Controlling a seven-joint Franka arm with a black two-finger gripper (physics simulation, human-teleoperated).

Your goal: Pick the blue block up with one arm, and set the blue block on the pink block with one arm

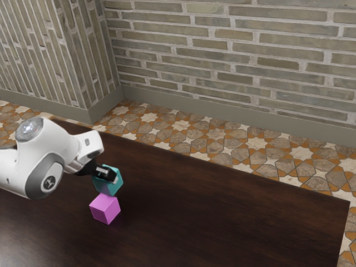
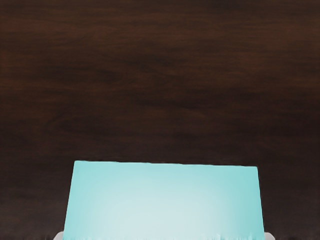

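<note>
Dark wooden tabletop [image 1: 222,222] lay below as my black two-finger gripper [image 1: 104,171] pinched the small blue cube [image 1: 110,183] just above the pink cube [image 1: 104,208]. Placing was in hand; next, I judged, a short lowering, then release.

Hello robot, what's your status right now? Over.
Gripper shut on blue block. Block held just above pink block, contact unclear. No obstacle seen.
</note>
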